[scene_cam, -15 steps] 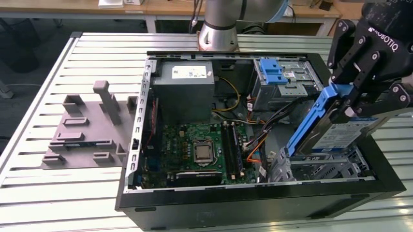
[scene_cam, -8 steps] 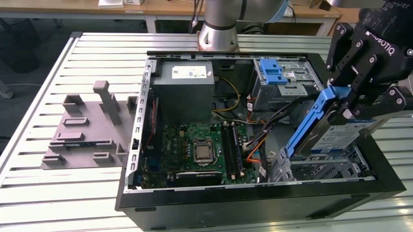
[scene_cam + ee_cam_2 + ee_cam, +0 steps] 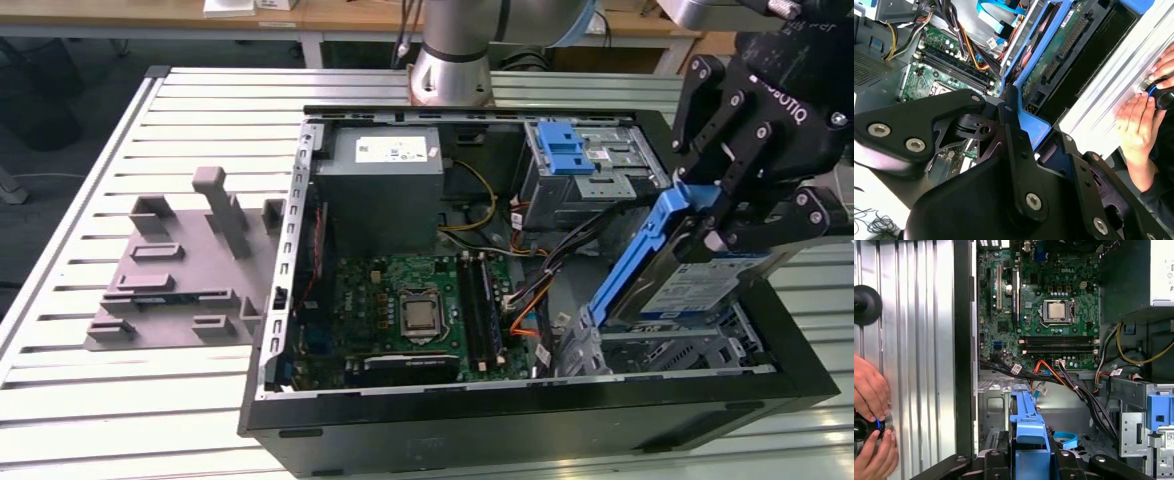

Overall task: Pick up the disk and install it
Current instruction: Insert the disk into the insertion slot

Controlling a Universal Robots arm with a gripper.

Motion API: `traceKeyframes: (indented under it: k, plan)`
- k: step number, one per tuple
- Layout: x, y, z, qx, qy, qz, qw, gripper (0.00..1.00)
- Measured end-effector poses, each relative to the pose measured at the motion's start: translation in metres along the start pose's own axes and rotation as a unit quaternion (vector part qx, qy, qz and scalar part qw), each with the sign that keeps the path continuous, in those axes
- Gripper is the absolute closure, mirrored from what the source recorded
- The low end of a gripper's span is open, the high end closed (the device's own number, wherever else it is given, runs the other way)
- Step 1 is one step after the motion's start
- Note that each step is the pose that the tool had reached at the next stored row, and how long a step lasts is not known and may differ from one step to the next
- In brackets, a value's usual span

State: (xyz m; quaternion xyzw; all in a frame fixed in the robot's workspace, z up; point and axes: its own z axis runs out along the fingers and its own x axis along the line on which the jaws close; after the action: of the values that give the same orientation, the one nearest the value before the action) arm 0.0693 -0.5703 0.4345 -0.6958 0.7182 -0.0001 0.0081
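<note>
The pincer (image 3: 725,228) is closed on the disk (image 3: 694,285); its fingers press on the upper end, where the blue rail (image 3: 1026,422) runs between them in the first wrist view; the grip is narrow, as wide as the disk is thick

The disk hangs below the pincer, tilted, with its lower end down in the open computer case (image 3: 534,420), just above the empty drive bay (image 3: 667,350) directly under the pincer; I cannot tell if it touches the bay; I think the tilt is there so that the lower edge can meet the bay first, and the grip at the top end leaves the rails free for the slots

The bundle of cables (image 3: 1064,375) lies just beside the disk, between it and the motherboard (image 3: 414,300), so this side gives little room; the silver cage with the blue latch (image 3: 587,160) stands near the pincer, further back in the case, and the large grey box (image 3: 387,190) is well apart from it

A grey fixture (image 3: 174,270) lies on the surface (image 3: 160,400), far from the pincer, outside the case; a person's hand (image 3: 869,390) holds a small black control on the surface, beyond the case wall, probably to guide the arm
</note>
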Motion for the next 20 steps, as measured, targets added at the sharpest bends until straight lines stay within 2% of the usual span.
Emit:
traceKeyframes:
  k: [20]
  plan:
    - [0.0001,0.0001,0.0106,0.0,0.0,0.0,1.0,0.64]
